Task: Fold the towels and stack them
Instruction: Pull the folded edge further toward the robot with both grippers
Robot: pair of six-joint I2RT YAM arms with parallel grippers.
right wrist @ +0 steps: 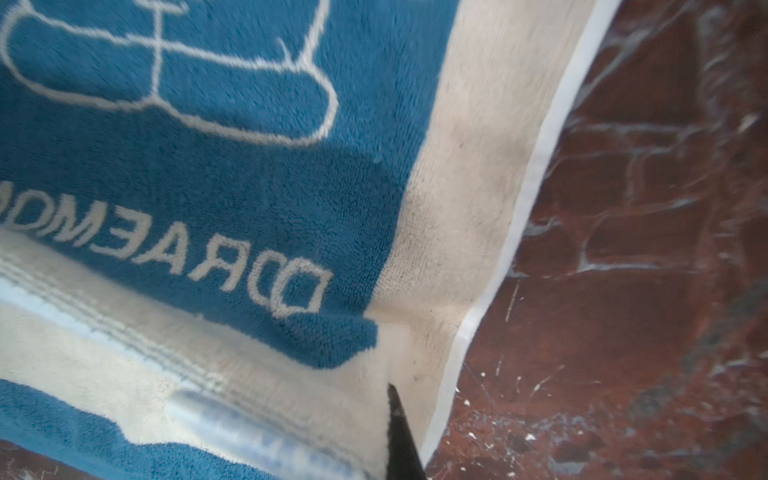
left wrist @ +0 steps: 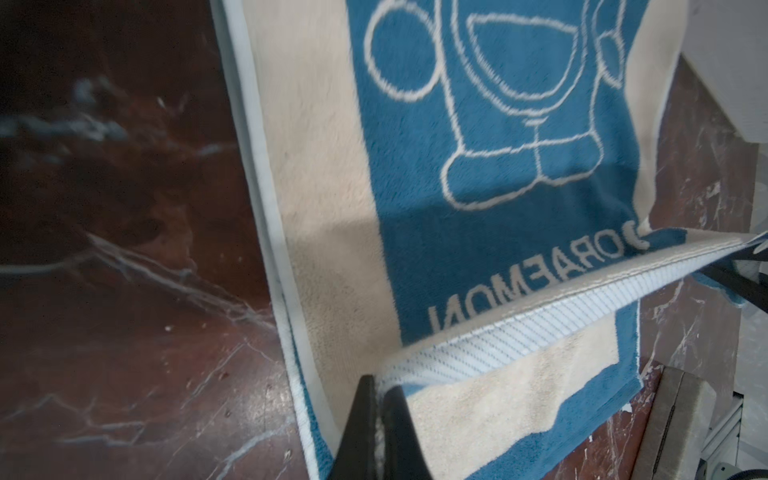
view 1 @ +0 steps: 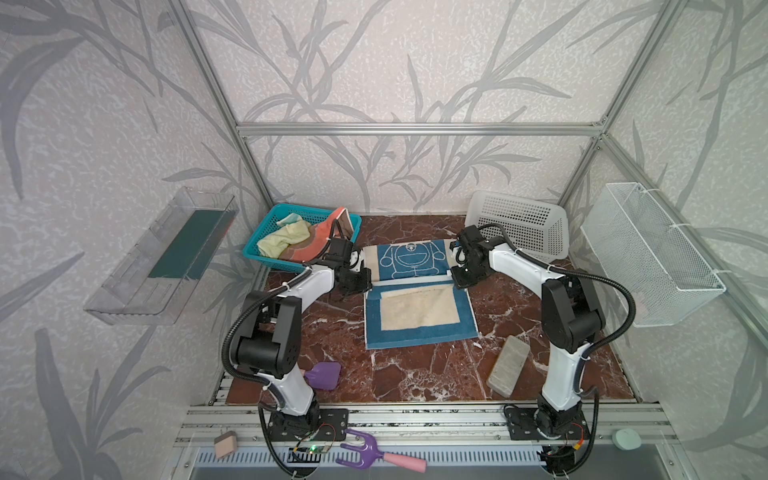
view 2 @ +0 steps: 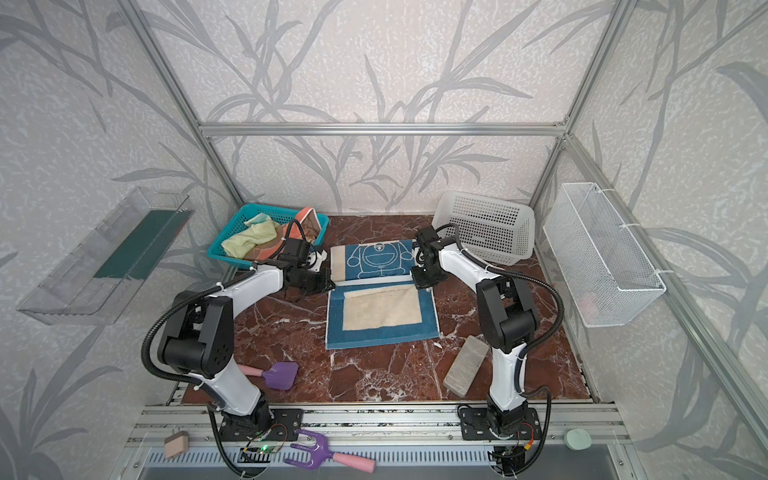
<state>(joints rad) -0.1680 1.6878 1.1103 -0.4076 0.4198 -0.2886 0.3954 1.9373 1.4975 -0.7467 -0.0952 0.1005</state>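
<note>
The blue-and-cream cartoon-cat towel [view 1: 415, 259] lies mid-table in both top views, its far half being folded over toward the near half, which lies flat with its cream panel up. My left gripper [view 1: 362, 286] is shut on the lifted hem at its left corner, and the right gripper [view 1: 457, 279] is shut on the right corner. In the left wrist view the gripper [left wrist: 380, 384] pinches the striped hem of the towel [left wrist: 498, 124]. In the right wrist view the towel [right wrist: 249, 166] drapes over the gripper [right wrist: 392, 392], hiding one finger. A pale yellow towel [view 1: 282, 241] and a salmon towel [view 1: 309, 249] lie crumpled in the teal basket [view 1: 257, 249].
An upturned white perforated basket [view 1: 519, 224] stands at the back right. A grey block [view 1: 509, 365] lies near the right arm's base and a purple scoop [view 1: 322, 374] by the left arm. A wire basket [view 1: 648, 253] and a clear tray [view 1: 166, 253] hang on the side walls.
</note>
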